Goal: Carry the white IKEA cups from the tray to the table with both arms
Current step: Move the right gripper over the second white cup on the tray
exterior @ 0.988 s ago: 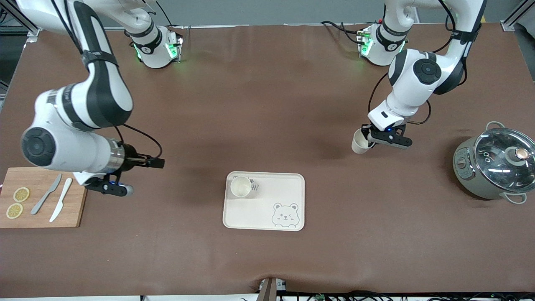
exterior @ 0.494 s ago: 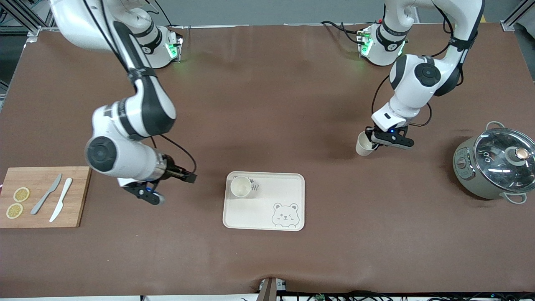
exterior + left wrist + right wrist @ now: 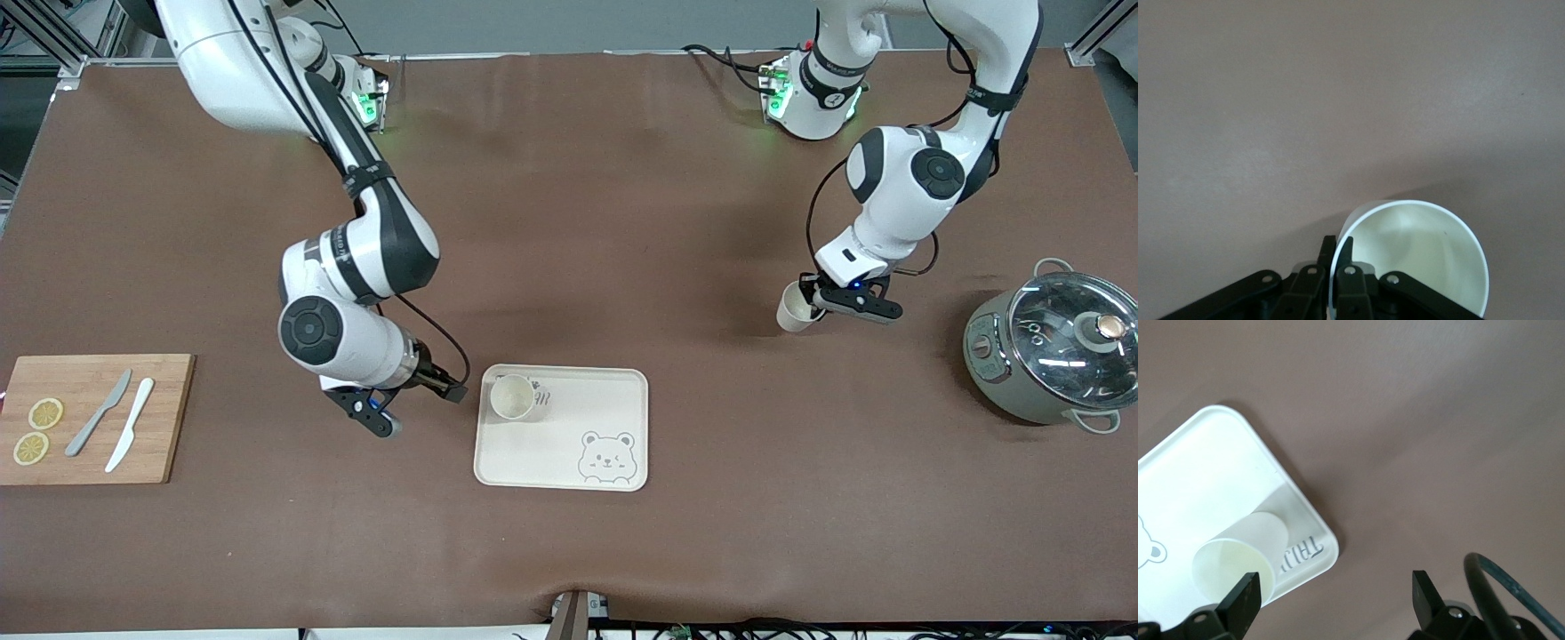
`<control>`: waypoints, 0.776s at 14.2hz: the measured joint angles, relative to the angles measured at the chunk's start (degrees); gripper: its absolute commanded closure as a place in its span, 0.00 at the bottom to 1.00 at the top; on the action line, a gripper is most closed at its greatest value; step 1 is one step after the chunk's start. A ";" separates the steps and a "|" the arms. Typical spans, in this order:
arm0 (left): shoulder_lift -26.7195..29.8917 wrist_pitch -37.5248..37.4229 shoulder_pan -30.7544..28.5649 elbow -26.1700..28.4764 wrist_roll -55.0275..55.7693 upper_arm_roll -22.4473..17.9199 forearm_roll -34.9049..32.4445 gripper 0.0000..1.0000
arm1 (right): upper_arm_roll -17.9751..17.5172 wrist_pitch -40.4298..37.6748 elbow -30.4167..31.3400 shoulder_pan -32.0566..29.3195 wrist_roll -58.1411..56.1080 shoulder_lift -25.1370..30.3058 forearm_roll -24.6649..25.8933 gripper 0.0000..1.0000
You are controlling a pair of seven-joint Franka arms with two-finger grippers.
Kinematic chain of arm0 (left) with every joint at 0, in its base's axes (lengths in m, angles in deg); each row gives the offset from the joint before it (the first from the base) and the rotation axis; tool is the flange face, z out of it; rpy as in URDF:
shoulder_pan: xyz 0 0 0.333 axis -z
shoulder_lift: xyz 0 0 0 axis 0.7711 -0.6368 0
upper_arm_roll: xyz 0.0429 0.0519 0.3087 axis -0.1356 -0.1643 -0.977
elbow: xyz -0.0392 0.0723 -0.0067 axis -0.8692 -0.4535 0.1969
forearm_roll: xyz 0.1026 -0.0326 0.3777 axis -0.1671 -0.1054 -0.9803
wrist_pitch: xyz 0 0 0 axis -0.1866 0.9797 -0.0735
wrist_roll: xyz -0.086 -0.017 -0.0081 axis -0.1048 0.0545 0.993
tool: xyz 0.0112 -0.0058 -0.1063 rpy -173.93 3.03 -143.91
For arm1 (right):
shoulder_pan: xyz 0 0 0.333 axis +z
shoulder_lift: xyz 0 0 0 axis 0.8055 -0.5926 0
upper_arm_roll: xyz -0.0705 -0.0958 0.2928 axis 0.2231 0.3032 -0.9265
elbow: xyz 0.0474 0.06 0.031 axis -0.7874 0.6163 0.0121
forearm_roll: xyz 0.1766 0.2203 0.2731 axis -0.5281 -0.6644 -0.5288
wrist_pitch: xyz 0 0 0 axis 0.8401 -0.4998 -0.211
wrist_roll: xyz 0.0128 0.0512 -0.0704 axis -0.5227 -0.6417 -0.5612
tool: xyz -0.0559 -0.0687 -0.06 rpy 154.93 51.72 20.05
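Note:
One white IKEA cup (image 3: 513, 397) stands upright in a corner of the bear-printed tray (image 3: 569, 453); it also shows in the right wrist view (image 3: 1238, 561) on the tray (image 3: 1198, 473). My right gripper (image 3: 377, 423) is open and empty, well above the table beside that corner of the tray; its jaws (image 3: 1333, 587) stand wide apart. My left gripper (image 3: 816, 302) is shut on the rim of the second white cup (image 3: 794, 313), over bare table between the tray and the pot. In the left wrist view one finger (image 3: 1346, 248) is inside the cup (image 3: 1425, 253) and one outside.
A grey-green pot with a glass lid (image 3: 1053, 356) stands at the left arm's end of the table. A wooden cutting board (image 3: 160, 418) with two knives and lemon slices lies at the right arm's end.
My right arm has swung from over the cutting board toward the tray and now sits beside it. My left gripper, still holding its cup, has shifted a little toward the pot.

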 measured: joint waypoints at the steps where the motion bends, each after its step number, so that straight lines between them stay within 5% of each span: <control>1: -0.53 0.19 0.00 0.00 -2.51 0.02 2.61 1.00 | 0.00 0.63 -0.05 0.77 1.46 -0.38 0.00 0.00; 11: -4.16 2.32 0.16 -0.24 -7.28 0.35 7.91 1.00 | -0.19 9.05 -1.48 4.41 11.74 -5.31 -0.03 0.00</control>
